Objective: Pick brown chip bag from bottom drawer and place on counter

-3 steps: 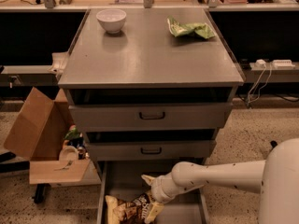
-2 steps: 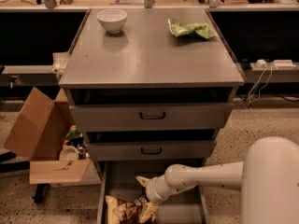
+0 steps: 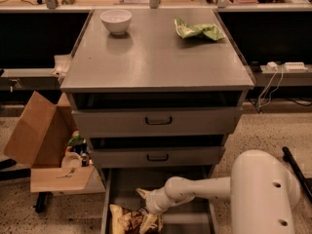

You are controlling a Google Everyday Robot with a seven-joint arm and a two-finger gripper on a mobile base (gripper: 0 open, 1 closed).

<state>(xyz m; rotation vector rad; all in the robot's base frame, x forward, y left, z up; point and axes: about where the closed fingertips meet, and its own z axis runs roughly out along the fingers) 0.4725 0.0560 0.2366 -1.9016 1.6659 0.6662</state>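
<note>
The brown chip bag (image 3: 130, 220) lies on the floor of the open bottom drawer (image 3: 187, 219), at its front left; it is dark brown with pale yellow ends. My gripper (image 3: 146, 209) reaches into the drawer from the right on a white arm and is down at the bag's right end, touching or just over it. The counter (image 3: 151, 57) is the flat grey top of the cabinet, above the two upper drawers.
A white bowl (image 3: 116, 21) stands at the counter's back left. A green bag (image 3: 197, 30) lies at its back right. An open cardboard box (image 3: 41, 145) with small items sits on the floor left of the cabinet. Cables and a power strip (image 3: 282, 67) are at the right.
My arm has moved left and lower into the bottom drawer, bringing the gripper closer onto the brown chip bag. The bag has not visibly moved.
</note>
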